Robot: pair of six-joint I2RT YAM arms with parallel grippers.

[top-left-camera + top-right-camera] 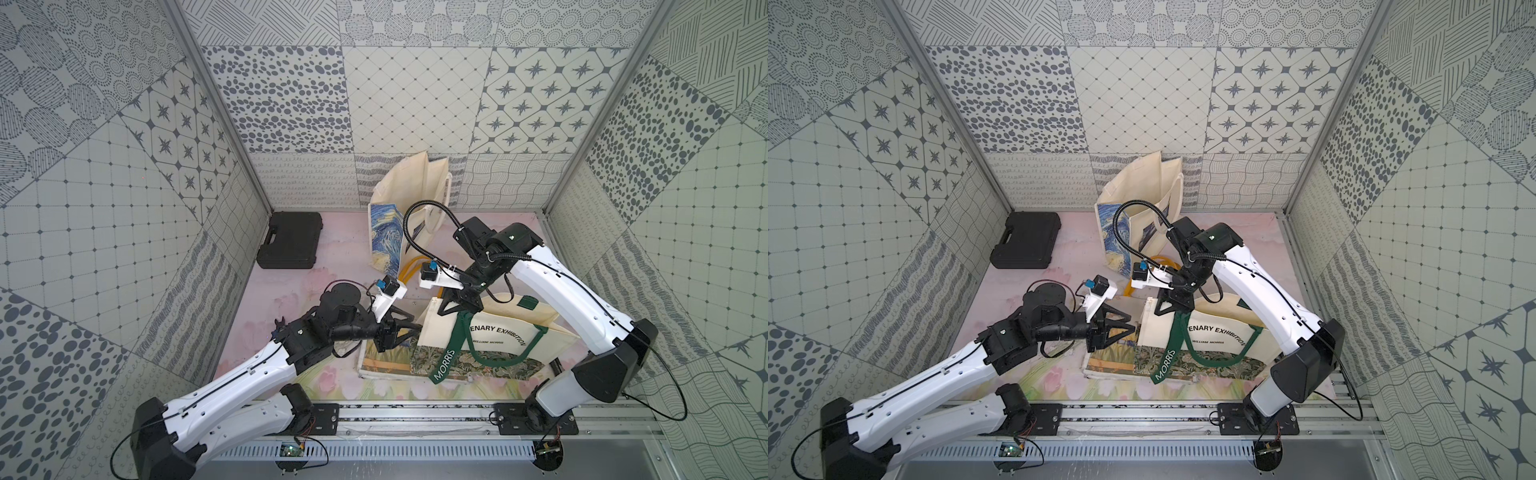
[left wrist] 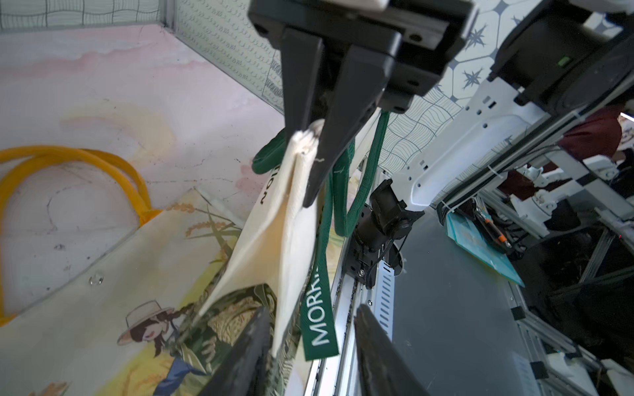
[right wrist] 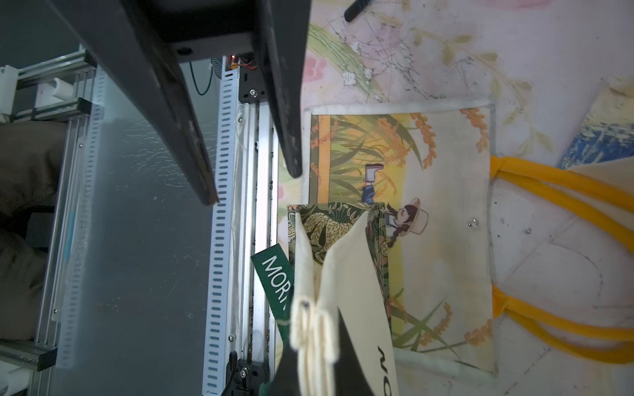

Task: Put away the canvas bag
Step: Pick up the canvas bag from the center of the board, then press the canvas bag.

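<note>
In both top views we see the canvas bag (image 1: 494,332) near the front of the surface (image 1: 332,286). One top corner is raised by the right tool (image 1: 459,311), and the lower part is draped over a flat yellow-handled bag (image 1: 382,363). The left tool (image 1: 1133,326) points at the raised bag's side edge, just beside it. A painted bag (image 1: 1125,232) stands open at the back. We judge it the likely place to stow the canvas bag, though we cannot be sure.

In the left wrist view, the right tool (image 2: 305,154) is clamped tight on the folded cream corner. The green strap (image 2: 317,319) hangs beside the left tool's parted fingers (image 2: 254,343).

In the right wrist view, the left tool (image 3: 252,188) stands about half open, grips nothing and is clear of the cloth.

We take the step in hand to be lifting and gathering the bag. Next, the left tool would need to close on the hanging edge alone, missing the strap and the bag beneath.
</note>
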